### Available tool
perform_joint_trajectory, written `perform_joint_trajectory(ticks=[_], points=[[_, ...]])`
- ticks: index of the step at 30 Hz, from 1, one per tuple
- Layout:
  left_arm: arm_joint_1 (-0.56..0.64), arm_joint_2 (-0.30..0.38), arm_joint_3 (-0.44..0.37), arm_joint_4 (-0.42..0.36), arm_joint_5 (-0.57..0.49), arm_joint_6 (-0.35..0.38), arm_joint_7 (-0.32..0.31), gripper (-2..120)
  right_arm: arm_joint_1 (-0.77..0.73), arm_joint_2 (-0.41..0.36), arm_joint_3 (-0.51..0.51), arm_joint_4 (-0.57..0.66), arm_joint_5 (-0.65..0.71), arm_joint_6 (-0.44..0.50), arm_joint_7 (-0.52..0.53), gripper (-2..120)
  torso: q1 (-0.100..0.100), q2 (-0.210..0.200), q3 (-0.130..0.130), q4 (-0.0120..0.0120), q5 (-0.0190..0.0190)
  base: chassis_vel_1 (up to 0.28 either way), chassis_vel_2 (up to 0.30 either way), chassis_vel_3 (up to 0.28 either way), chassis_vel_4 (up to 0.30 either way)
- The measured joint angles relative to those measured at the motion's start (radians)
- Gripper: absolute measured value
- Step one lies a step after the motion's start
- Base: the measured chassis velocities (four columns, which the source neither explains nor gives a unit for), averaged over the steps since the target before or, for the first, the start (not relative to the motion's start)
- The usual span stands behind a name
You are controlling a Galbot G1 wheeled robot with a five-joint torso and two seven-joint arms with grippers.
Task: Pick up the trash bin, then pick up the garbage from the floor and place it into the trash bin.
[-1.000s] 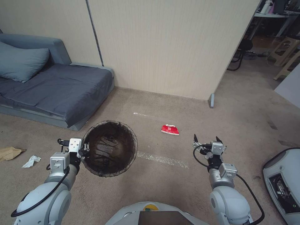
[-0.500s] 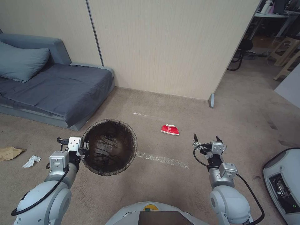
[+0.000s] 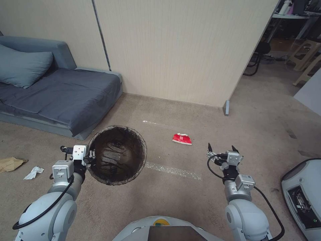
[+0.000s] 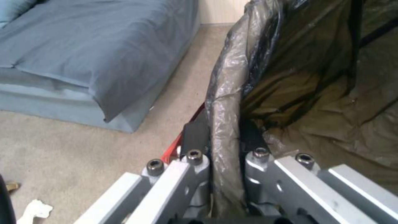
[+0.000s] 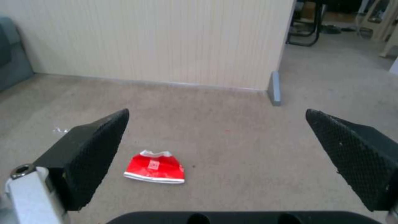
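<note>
The left gripper's two fingers pinch the bag-covered rim of the trash bin, one finger outside the wall and one inside; the left gripper sits at the bin's left edge, its forearm reaching forward from the robot's left shoulder with the wrist level. The bin shows its dark lined inside to the head camera, just beside the near corner of the grey sofa. The right gripper holds its black fingers spread wide and empty above the carpet, arm bent at the elbow, pointing forward. A red-white wrapper lies on the carpet between the bin and the right gripper. A crumpled brown paper bag and a white tissue lie near the carpet's left edge.
</note>
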Motion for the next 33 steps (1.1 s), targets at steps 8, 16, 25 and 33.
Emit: perform_joint_trajectory(ticks=[8, 16, 25, 33], points=[[-0.001, -0.002, -0.003, 0.0, 0.005, 0.0, 0.003, 4, -0.004, -0.001, 0.0, 0.008, 0.0, -0.003, -0.002, 100, 0.0, 0.0, 0.0, 0.0, 0.0001, 0.0, 0.0, 0.0, 0.0], [-0.007, -0.002, 0.0, 0.0, 0.006, 0.0, 0.004, 4, -0.004, -0.002, 0.003, 0.016, 0.008, -0.018, -0.011, 100, 0.0, 0.0, 0.0, 0.0, 0.0001, 0.0, 0.0, 0.0, 0.0], [-0.008, -0.003, 0.001, 0.0, 0.008, 0.0, 0.005, 4, 0.007, -0.003, 0.004, 0.01, 0.016, -0.02, -0.021, 100, 0.0, 0.0, 0.0, 0.0, 0.0001, -0.007, 0.004, 0.005, -0.005], [-0.006, -0.007, 0.001, 0.0, 0.01, 0.0, 0.008, 4, 0.014, -0.003, 0.002, 0.002, 0.017, -0.021, -0.026, 100, 0.0, 0.0, 0.0, 0.0, 0.0001, -0.116, 0.109, 0.121, -0.116]])
